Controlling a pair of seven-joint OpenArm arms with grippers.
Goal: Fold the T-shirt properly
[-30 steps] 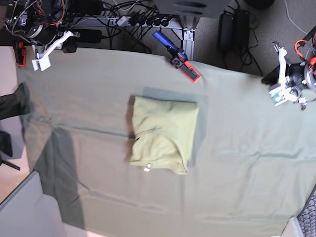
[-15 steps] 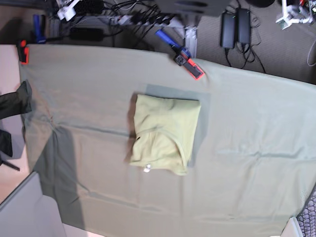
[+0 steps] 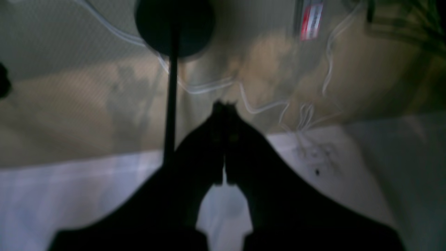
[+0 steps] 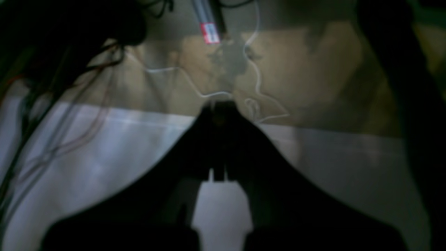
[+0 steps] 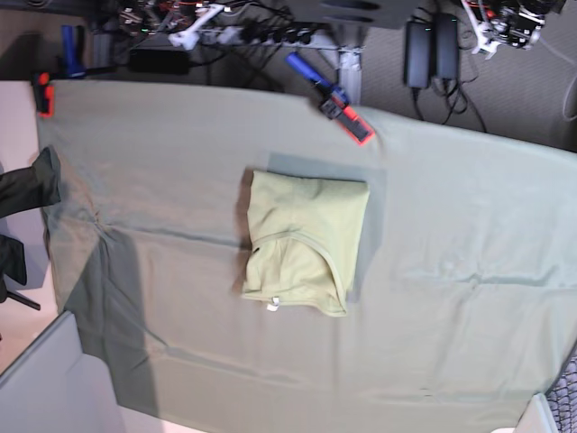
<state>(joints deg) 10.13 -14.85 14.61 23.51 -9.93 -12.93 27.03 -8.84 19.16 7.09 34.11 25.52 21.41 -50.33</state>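
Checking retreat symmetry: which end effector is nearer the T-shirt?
Left, slightly. The left end effector sits beyond the T-shirt at the cloth's far edge; the right end effector is farther off.

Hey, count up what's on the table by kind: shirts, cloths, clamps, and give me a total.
T-shirt, folded, pale yellow-green: 1
Table cloth, grey-green: 1
Clamps at the cloth's far edge: 2, one blue and red, one red at the corner
Total: 4

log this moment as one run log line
shirt: T-shirt folded on table cloth | left claw: shut, empty | right claw: shut, empty | arms: off the cloth
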